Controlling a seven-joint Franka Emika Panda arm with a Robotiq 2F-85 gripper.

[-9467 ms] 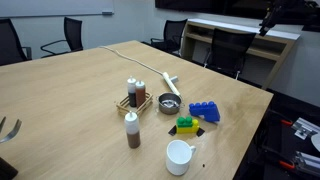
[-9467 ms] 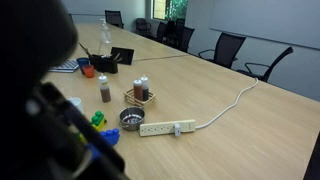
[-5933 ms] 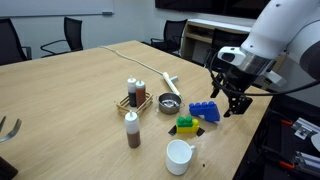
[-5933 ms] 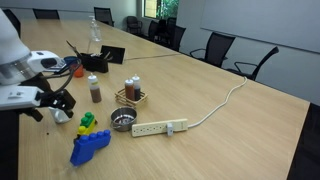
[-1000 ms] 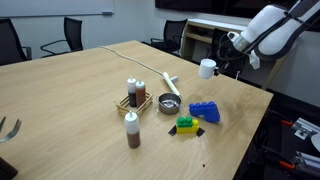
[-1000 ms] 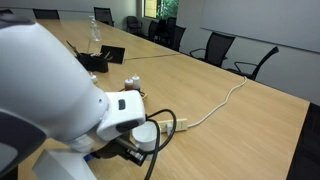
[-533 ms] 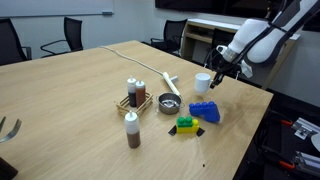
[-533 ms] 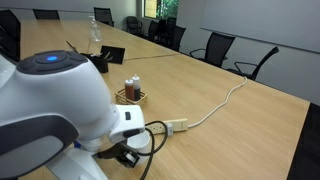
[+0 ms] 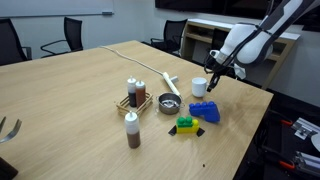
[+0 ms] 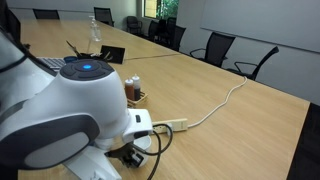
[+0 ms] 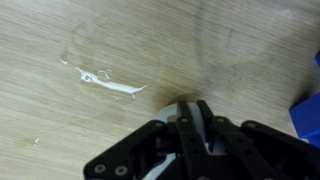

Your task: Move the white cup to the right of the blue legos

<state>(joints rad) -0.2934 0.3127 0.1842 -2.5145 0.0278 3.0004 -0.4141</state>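
Wrist view is showing the end effector (image 11: pixel 192 128) entering from the bottom edge, its dark fingers (image 11: pixel 162 135) standing close together over the wooden bench (image 11: pixel 150 40). A pale sliver is showing between them, too small to identify there. A white smear (image 11: pixel 105 82) is lying on the bench surface to the left, and a patch of the blue legos (image 11: pixel 309 118) is showing at the right edge.

In an exterior view, the arm (image 9: pixel 255 35) is reaching in from the upper right and bending downward at the wrist, so that the end effector (image 9: pixel 207 80) is pointing down and to the left. It is clamping the white cup (image 9: pixel 199 88) by the handle. The cup is sitting upright, just beside the blue legos (image 9: pixel 204 111) on their far side, at the right end of the bench (image 9: pixel 70 100). Whether the cup base is touching the bench cannot be determined.

The green-and-yellow lego cluster (image 9: pixel 186 125) is lying just near of the blue legos. The metal bowl (image 9: pixel 169 103) is standing to their left, beside the condiment rack (image 9: pixel 134 97). A sauce bottle (image 9: pixel 132 130) is standing near of the rack, and a power strip (image 9: pixel 168 82) is lying far of the bowl.

In an exterior view, the robot's pale housing (image 10: pixel 70 120) is filling the near left and hiding the legos and part of the cup. The power strip (image 10: pixel 176 125) and its cable (image 10: pixel 225 100) are showing beyond it.
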